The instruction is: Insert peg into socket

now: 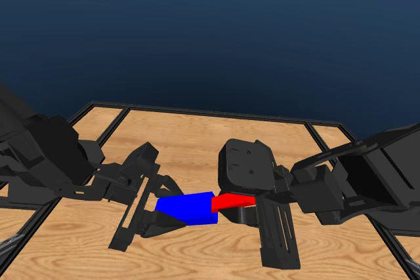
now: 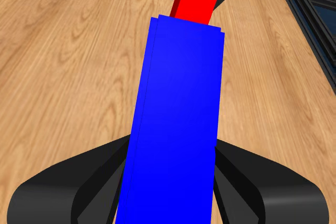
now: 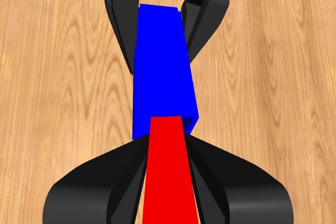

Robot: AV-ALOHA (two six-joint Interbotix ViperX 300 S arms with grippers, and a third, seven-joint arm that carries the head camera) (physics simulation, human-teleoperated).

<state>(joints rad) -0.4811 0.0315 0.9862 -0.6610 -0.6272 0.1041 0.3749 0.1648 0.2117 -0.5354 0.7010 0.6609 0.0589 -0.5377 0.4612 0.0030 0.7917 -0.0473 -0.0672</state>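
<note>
I see bare table [image 1: 197,132] all round; my left gripper [image 1: 152,209] clamps the socket [image 1: 187,207], my right gripper [image 1: 257,202] clamps the peg [image 1: 231,202], its tip inside.

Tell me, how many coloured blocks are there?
2. The blue socket sits in the left claw; the red peg, in the right claw, enters its end.

Left gripper [image 1: 172,209] and right gripper [image 1: 241,204] raised mid-table, jaws clamped, facing.
</note>
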